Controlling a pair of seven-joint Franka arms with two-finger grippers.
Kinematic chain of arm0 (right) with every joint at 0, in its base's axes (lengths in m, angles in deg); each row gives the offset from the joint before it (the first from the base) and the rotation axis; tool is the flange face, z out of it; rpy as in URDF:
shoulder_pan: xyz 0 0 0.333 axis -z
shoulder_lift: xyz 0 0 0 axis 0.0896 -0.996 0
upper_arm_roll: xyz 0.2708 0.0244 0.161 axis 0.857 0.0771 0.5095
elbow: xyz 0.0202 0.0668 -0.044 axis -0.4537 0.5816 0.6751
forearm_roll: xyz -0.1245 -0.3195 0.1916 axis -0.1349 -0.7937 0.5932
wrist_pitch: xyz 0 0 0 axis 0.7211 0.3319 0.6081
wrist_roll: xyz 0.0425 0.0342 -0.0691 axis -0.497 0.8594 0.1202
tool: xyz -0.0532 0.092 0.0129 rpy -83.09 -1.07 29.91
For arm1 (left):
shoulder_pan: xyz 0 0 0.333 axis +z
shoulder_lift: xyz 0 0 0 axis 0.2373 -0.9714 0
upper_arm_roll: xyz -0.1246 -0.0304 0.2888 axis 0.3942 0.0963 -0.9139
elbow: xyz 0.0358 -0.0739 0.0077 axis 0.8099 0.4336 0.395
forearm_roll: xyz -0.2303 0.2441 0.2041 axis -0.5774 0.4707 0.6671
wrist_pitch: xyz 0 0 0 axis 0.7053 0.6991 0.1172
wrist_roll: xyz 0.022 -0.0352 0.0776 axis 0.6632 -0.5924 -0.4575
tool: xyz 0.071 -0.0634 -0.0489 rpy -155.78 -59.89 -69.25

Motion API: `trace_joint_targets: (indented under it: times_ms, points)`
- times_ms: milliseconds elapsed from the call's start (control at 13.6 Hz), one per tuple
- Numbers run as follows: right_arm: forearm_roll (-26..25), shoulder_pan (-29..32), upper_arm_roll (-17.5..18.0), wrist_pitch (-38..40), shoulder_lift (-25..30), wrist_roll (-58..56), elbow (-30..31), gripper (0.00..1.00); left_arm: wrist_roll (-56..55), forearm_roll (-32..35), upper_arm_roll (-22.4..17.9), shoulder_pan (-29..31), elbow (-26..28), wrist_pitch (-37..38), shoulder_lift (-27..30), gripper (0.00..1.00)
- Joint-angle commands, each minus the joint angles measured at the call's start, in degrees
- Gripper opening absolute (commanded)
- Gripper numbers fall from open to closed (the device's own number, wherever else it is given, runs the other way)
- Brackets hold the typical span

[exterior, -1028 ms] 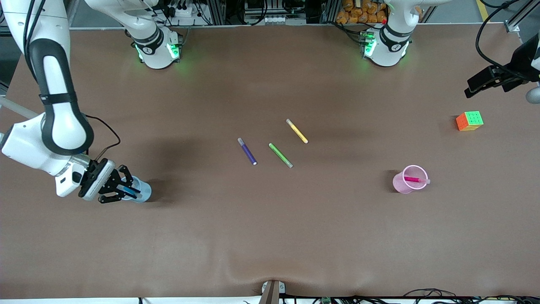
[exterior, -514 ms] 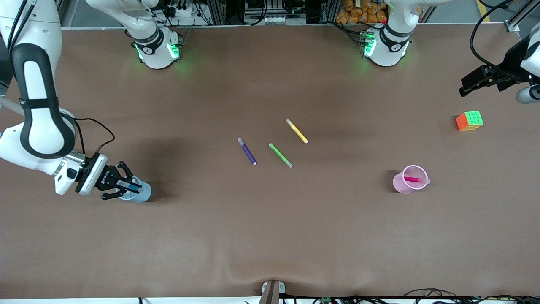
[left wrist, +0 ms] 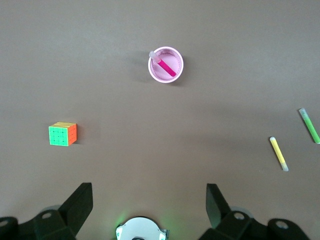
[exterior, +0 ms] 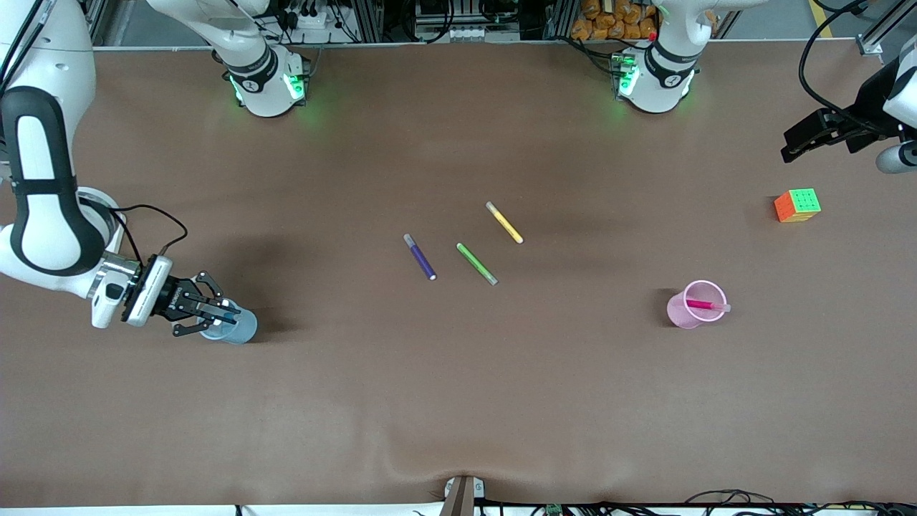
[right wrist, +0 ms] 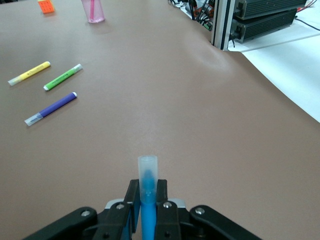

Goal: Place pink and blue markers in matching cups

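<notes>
My right gripper (exterior: 215, 312) is shut on the blue marker (exterior: 228, 313), which is tilted with its tip over the rim of the light blue cup (exterior: 242, 328) at the right arm's end of the table. In the right wrist view the blue marker (right wrist: 148, 187) sticks out, grey cap first, from my right gripper (right wrist: 147, 186). The pink marker (exterior: 702, 305) leans inside the pink cup (exterior: 686, 309) toward the left arm's end. My left gripper (exterior: 804, 140) hangs open and empty high above the table's edge there. From the left wrist view my left gripper (left wrist: 148, 192) looks down on the pink cup (left wrist: 172, 75).
A purple pen (exterior: 420, 256), a green pen (exterior: 476, 263) and a yellow pen (exterior: 504, 222) lie mid-table. A colour cube (exterior: 797, 206) sits near the left arm's end, farther from the front camera than the pink cup. A fold in the brown cover rises at the front edge (exterior: 462, 473).
My right arm has drawn back toward its end of the table and tipped the blue marker flatter over the blue cup. The left gripper has drifted slightly. The pens and cups have not moved.
</notes>
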Motion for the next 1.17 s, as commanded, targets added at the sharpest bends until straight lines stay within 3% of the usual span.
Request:
trace_joint_targets:
  times_ms: [0, 73, 147, 220, 294, 734, 807, 1101]
  points:
    - [1.8, 2.8, 0.8, 2.7, -0.6, -2.6, -1.0, 0.00, 0.1, 1.2, 0.3, -0.1, 0.9, 1.0, 1.4, 1.00]
    - [1.8, 3.1, 0.8, 2.7, -0.6, -3.4, -1.0, 0.00, 0.0, 1.2, 0.4, -0.2, 0.9, 1.0, 1.4, 1.00]
    - [1.8, 3.1, 0.8, 2.7, -0.6, -3.9, -1.0, 0.13, -0.1, 1.2, 0.4, -0.2, 0.9, 1.0, 1.3, 1.00]
    - [1.8, 3.2, 0.8, 2.6, -0.6, -4.1, -1.1, 0.79, -0.1, 1.2, 0.3, -0.1, 1.1, 1.0, 1.2, 1.00]
    - [1.8, 3.4, 0.8, 2.7, -0.7, -4.2, -1.2, 1.00, 0.5, 1.2, 0.2, 0.1, 0.9, 1.0, 1.1, 1.00]
    - [0.6, 3.0, 0.4, 2.4, 0.7, -1.9, -3.3, 1.00, -0.2, 1.2, 0.4, -0.1, 0.8, 1.0, 1.2, 1.00]
    - [-1.0, 2.9, 0.1, 2.2, 1.4, 0.9, -4.3, 1.00, -0.2, 1.2, 0.4, -0.2, 0.8, 1.0, 1.2, 1.00]
    - [-15.5, 1.8, 0.0, 1.5, 4.7, 19.8, -9.0, 1.00, 0.0, 0.4, 0.3, 0.1, 0.3, 1.0, 1.4, 1.00]
